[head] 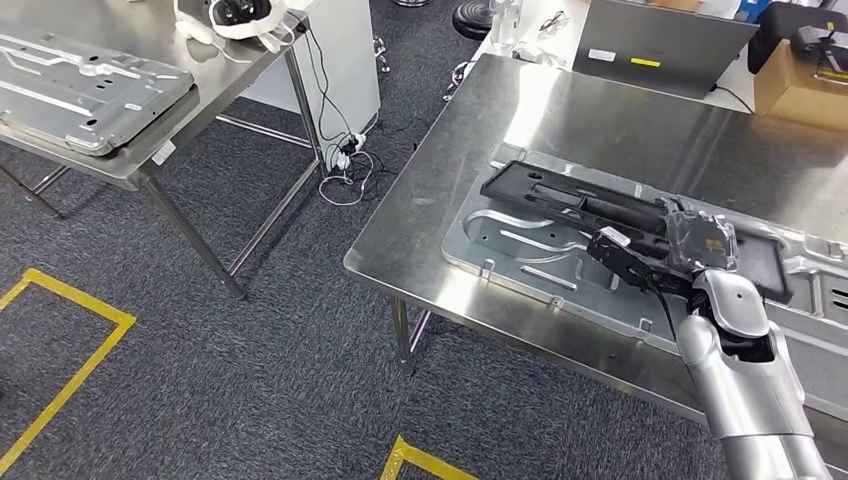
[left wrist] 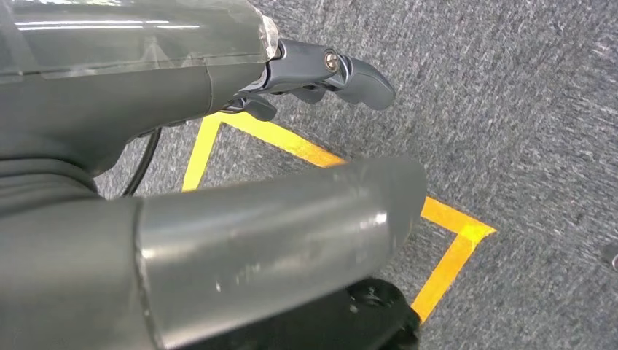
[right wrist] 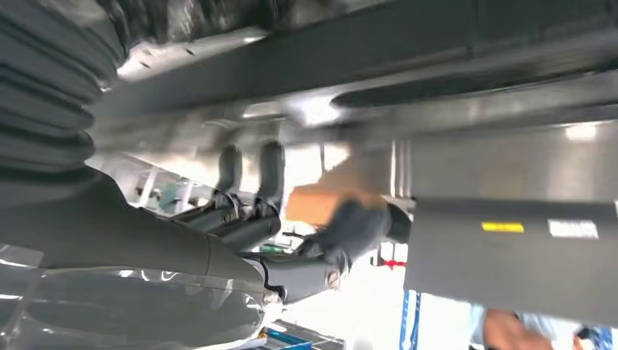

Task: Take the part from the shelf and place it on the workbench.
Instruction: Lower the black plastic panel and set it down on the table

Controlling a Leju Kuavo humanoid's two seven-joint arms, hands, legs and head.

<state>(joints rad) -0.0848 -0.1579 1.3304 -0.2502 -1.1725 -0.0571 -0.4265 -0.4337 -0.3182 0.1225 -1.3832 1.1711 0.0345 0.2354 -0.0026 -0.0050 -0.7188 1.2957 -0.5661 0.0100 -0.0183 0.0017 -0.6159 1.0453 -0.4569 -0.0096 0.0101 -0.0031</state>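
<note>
Over grey carpet, my left robot hand [left wrist: 321, 80] hangs loosely curled, empty; my right robot hand [head: 640, 255] is over the black part [head: 570, 200], grasp unclear.

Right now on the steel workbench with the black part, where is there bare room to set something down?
The workbench is bare along its near-left edge, left of the silver stamped panel, and across the far middle between that panel and the grey laptop. It is crowded around the black part, where the right hand is.
</note>
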